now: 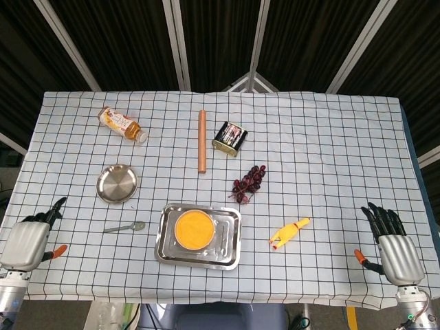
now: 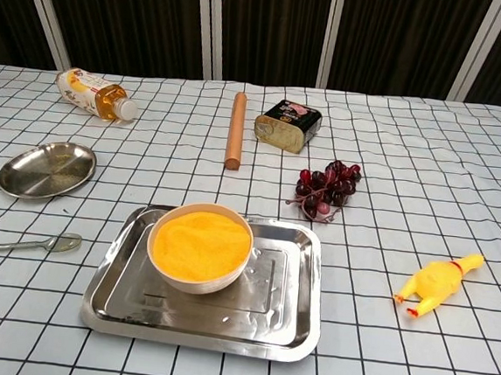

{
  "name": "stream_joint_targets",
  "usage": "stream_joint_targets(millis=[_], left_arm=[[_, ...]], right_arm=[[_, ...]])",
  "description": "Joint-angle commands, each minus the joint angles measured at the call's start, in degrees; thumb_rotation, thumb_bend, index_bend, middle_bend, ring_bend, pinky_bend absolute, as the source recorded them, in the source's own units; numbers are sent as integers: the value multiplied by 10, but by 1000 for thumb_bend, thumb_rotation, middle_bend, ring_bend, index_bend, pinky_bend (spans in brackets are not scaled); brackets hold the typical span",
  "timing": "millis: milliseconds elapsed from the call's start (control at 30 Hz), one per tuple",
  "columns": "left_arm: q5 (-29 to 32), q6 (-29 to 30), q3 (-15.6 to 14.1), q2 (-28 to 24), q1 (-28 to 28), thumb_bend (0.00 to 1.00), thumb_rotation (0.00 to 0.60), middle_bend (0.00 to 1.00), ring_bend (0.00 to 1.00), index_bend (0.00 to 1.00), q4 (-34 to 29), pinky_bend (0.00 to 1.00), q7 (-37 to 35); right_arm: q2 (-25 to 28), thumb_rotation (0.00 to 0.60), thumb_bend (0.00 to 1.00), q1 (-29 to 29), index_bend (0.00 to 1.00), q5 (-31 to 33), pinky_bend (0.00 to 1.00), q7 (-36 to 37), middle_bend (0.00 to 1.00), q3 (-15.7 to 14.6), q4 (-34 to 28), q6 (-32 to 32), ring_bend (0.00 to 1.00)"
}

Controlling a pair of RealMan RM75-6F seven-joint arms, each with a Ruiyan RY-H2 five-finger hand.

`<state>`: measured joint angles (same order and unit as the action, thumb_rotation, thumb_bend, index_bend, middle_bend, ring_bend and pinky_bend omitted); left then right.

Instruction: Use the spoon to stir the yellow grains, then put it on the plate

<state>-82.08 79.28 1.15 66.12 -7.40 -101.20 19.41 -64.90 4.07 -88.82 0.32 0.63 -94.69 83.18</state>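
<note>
Spoon (image 1: 125, 227) lies in front of plate (image 1: 116, 184), left of tray (image 1: 167, 251).

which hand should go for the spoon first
Left, probably. The spoon lies on the cloth left of the tray, handle pointing toward the left hand at the near left table edge. The right hand sits at the far right edge, with the tray and toy chicken between.

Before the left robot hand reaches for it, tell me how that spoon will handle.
The spoon lies flat on the checked cloth, so its thin handle probably offers little to get under. It looks smooth, likely slippery. It seems small and light, apt to slide if nudged.
</note>
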Motion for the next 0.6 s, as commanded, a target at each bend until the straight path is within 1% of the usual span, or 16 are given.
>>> stream_joint_targets(millis=[33, 67, 133, 233, 300, 400, 600], left_arm=[[82, -65, 18, 16, -30, 278, 600, 984, 992, 425, -40, 976, 44], [111, -82, 23, 25, -40, 306, 600, 995, 999, 445, -48, 989, 66], [145, -93, 30, 39, -52, 380, 600, 1000, 1000, 469, -52, 1000, 98], [203, -102, 39, 70, -71, 437, 600, 1000, 1000, 474, -50, 1000, 157], [250, -108, 44, 88, -84, 462, 600, 1000, 1000, 484, -56, 1000, 192], [302, -103, 54, 109, -101, 486, 600, 1000, 1000, 491, -63, 1000, 230], [358, -85, 63, 141, -126, 497, 600, 1000, 1000, 471, -55, 1000, 282]], right_arm=[[1, 600, 317, 0, 0, 0, 0, 2, 0, -2, -1, -2, 0], [2, 600, 317, 0, 0, 0, 0, 3, 0, -2, -2, -2, 0], [2, 600, 317, -1, 0, -1, 0, 4, 0, -3, -3, -2, 0], [3, 600, 318, -1, 0, -2, 0, 6, 0, -3, -4, -1, 0], [4, 600, 317, -1, 0, -2, 0, 9, 0, -3, -4, -2, 0], [4, 600, 317, 0, 0, -2, 0, 11, 0, -3, -3, -2, 0], [5, 600, 317, 0, 0, -2, 0, 14, 0, -3, -4, -4, 0]])
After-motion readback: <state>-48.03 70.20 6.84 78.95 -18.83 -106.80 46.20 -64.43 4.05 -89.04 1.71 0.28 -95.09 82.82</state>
